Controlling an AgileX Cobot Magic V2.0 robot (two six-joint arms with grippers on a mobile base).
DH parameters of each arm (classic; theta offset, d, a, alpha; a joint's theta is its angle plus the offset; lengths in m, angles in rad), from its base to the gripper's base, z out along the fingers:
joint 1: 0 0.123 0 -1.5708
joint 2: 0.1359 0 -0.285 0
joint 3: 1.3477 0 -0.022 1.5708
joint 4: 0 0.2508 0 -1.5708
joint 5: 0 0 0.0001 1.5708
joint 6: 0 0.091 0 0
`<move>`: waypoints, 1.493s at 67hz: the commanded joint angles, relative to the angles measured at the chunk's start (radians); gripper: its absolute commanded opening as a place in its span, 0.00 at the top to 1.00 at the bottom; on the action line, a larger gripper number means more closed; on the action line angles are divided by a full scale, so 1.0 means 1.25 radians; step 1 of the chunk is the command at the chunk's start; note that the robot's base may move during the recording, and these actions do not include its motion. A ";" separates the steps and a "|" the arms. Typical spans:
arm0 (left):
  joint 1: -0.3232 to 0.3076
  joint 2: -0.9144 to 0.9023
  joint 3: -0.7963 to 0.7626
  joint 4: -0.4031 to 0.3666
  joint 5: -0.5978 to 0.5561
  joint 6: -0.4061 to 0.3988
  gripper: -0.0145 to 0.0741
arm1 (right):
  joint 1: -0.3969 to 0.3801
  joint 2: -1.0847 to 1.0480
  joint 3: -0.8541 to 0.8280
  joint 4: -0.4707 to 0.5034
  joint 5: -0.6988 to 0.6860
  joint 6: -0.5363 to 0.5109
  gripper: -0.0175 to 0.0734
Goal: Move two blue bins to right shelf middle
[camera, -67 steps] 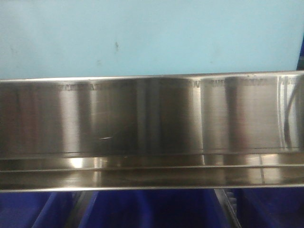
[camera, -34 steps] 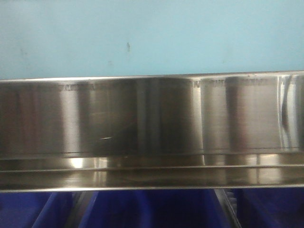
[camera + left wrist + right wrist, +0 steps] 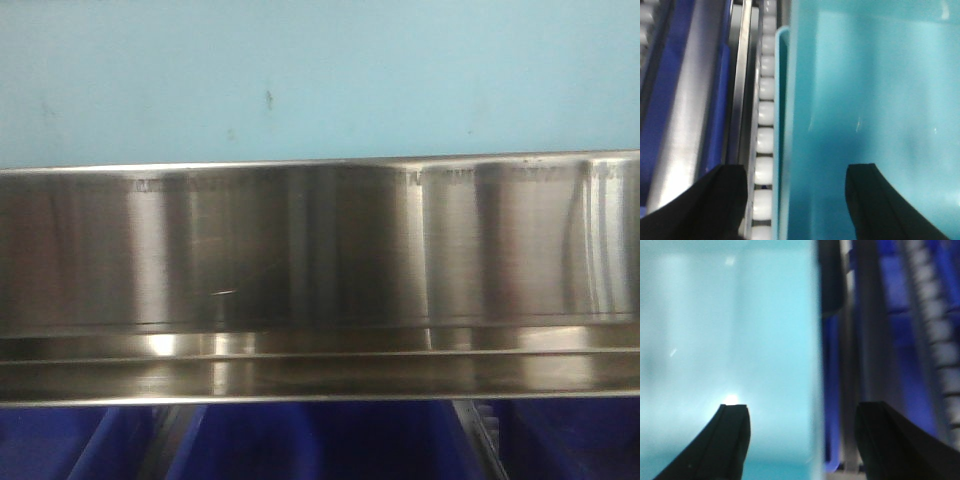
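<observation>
Bin (image 3: pixel 320 80) first: pale cyan, filling the front view from 9 through 12 to 3 o'clock, close to the lens, plain side with a few small marks. Seen just above and behind the rail, so judged to be at the middle tier already, or nearly. Impossible to say from here whether fully seated, or whether one tub or two nested.

Rail (image 3: pixel 320 250) next: wide brushed steel band across the centre of the front view, level, at 6 o'clock of the bin.

Dark bins (image 3: pixel 300 445) at 6 o'clock below the rail, royal blue, on the tier beneath; no part of the job.

Rollers (image 3: pixel 765 120): a white row in the left wrist view, running 12 to 6 o'clock, just beside the bin's rim at its 9 o'clock.

Left fingers (image 3: pixel 722 200): wide apart, at 7 and 5 o'clock of the wrist view, straddling the bin's left wall, one beside the rollers, one over the cyan; no visible contact with the wall. Right fingers (image 3: pixel 732 440): likewise wide, at 7 and 5 o'clock, straddling the right wall, one over the cyan, one over the dark blue side; blurred, but with gaps on both sides.

Risks, as a judgement:
- With both pairs spread, no grip on the bin at all, so held only by the support beneath.
- Could tip forward onto the dark bins if perched on the rail's lip and not past it.
- Could hook the thick rim with a finger on a slanted withdrawal and drag the bin off the tier.
- Could twist the bin against the rollers on an off-centre closing.
</observation>
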 commanded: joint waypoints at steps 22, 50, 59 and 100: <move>0.001 0.003 0.067 -0.029 0.012 0.001 0.45 | 0.001 0.029 -0.006 0.003 0.003 -0.028 0.43; 0.001 0.003 0.068 -0.034 0.012 0.001 0.45 | -0.031 0.007 0.013 -0.030 0.003 -0.028 0.43; 0.001 0.003 0.068 -0.034 0.012 0.001 0.45 | -0.094 0.007 0.043 0.049 0.003 -0.037 0.43; 0.001 0.003 0.134 -0.085 0.012 0.001 0.45 | -0.106 0.043 0.087 0.132 0.003 -0.073 0.43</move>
